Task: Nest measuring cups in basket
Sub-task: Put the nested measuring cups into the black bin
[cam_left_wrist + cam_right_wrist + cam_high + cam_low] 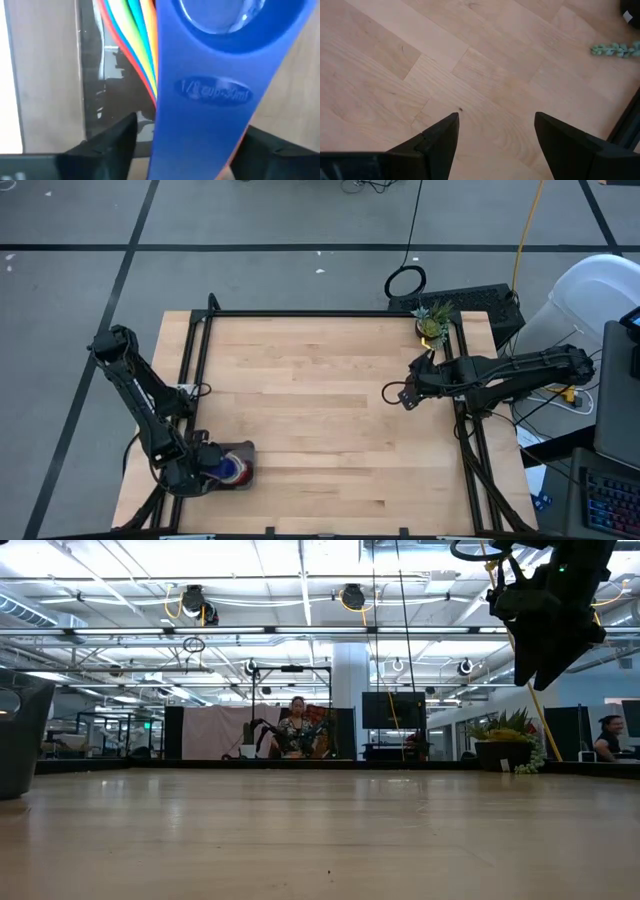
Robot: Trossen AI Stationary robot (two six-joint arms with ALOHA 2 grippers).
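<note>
From above, the basket (238,463) is seen near the bench's (320,410) front left corner, cups nested inside, the left gripper (205,467) lowered at it. The right gripper (400,394) is held over the right side.

At the left wrist, the blue cup's (220,75) handle is seen lengthwise between parted fingers (107,142), other handles fanned beside; contact cannot be told.

At the right wrist, the fingers (440,137) are spread above bare wood.

Surface (330,410): pale wood planks, matt, visible grain. Blue measuring cup (220,75) between the left hand's fingers (107,150): smooth glossy plastic, embossed lettering. Basket (100,90) just beyond: dark translucent plastic, reflective. Fingers: matt black.
</note>
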